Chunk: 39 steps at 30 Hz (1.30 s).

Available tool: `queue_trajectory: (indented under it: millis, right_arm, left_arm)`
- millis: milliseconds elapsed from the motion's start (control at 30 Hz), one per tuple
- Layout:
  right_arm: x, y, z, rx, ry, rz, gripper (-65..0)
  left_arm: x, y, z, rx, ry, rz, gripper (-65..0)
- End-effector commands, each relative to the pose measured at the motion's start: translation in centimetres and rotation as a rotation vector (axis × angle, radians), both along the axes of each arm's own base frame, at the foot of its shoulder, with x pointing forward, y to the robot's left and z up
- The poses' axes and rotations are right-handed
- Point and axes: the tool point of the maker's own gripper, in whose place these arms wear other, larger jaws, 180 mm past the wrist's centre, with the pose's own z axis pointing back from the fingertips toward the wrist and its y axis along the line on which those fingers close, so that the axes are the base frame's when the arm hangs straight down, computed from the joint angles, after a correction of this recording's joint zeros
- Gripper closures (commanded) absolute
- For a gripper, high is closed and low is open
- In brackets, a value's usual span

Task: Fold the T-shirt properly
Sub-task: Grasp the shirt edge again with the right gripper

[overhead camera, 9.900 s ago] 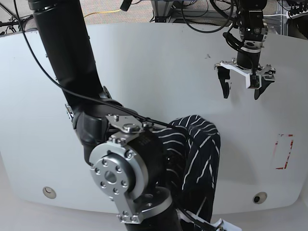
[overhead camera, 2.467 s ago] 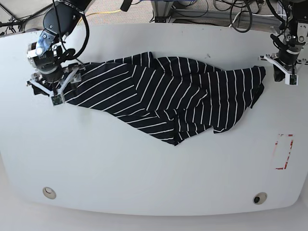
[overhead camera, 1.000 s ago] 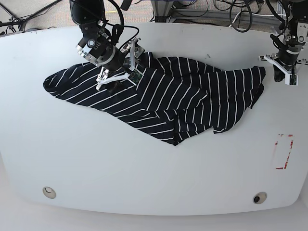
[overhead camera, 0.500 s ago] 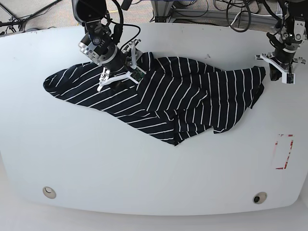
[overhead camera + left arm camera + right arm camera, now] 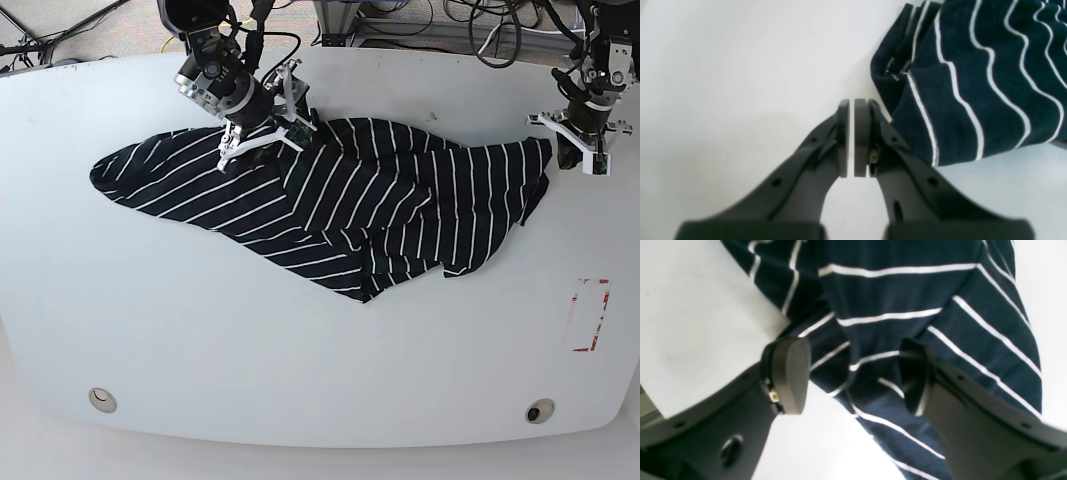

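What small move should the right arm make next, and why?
Probably lower the right tool and close it on the T-shirt. Its jaws stand open over a raised striped fold at the shirt's far edge, gripping nothing yet. The left tool is shut beside the other end, off the cloth.

My T-shirt (image 5: 330,205) is soft cloth, dark with thin white stripes. Up close the cloth looks a bit fuzzy, not shiny, and it lies in little wrinkles and folds. My table (image 5: 300,360) is white, smooth and hard, with a soft shine where the light hits it. My left gripper (image 5: 851,138) has dark fingers that look like matt plastic, and its flat pads (image 5: 861,136) look grey and dull like rubber. My right gripper (image 5: 853,373) has the same dull grey pads on dark, smooth plastic fingers.
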Motion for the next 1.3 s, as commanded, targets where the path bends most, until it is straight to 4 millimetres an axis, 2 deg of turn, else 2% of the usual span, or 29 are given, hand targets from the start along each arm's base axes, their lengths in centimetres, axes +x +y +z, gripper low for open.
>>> queue_trajectory:
  millis: [0, 267, 600, 633, 700, 900, 933, 1000, 1133, 1200, 1267]
  right_arm:
    - [1.6, 0.0, 1.5, 0.025, -0.059, -0.013, -40.1]
    - [3.0, -1.1, 1.0, 0.006, -0.062, -0.039, -40.0]
    - [2.9, -0.7, 0.5, 0.031, -0.056, -0.028, -39.6]
    - [2.9, -0.7, 0.5, 0.032, -0.056, -0.028, -38.4]
    - [2.9, -0.7, 0.5, 0.032, -0.055, -0.028, -31.9]
    - [2.8, -0.7, 0.4, 0.031, -0.053, -0.028, -2.7]
    - [2.8, -0.7, 0.5, 0.030, -0.056, -0.028, 0.0]
    - [2.5, -0.7, 0.4, 0.030, -0.051, -0.028, 0.0]
    - [3.0, -0.6, 2.5, 0.037, -0.109, -0.027, 0.0]
    - [3.3, -1.7, 2.9, 0.026, -0.124, -0.057, 0.0]
    - [4.5, -3.3, 3.6, 0.019, -0.151, -0.117, 0.0]
  left_arm:
    - [0.8, 0.2, 1.2, 0.018, -0.040, -0.012, 0.0]
    - [0.8, 0.2, 1.2, 0.018, -0.040, -0.012, 0.0]
    - [0.7, 0.2, 1.2, 0.018, -0.038, -0.012, 0.0]
    - [0.7, 0.2, 1.2, 0.018, -0.038, -0.012, 0.0]
    - [0.7, 0.3, 1.1, 0.018, -0.037, -0.011, 0.0]
    - [0.7, 0.2, 1.2, 0.018, -0.038, -0.012, 0.0]
    - [0.7, 0.2, 1.2, 0.018, -0.038, -0.012, 0.0]
    - [0.7, 0.2, 1.2, 0.018, -0.038, -0.012, 0.0]
    - [0.8, 0.2, 1.2, 0.018, -0.040, -0.012, 0.0]
    - [1.1, 0.1, 1.5, 0.016, -0.051, -0.015, -2.5]
    - [1.7, -0.4, 2.5, 0.013, -0.081, -0.028, -9.2]
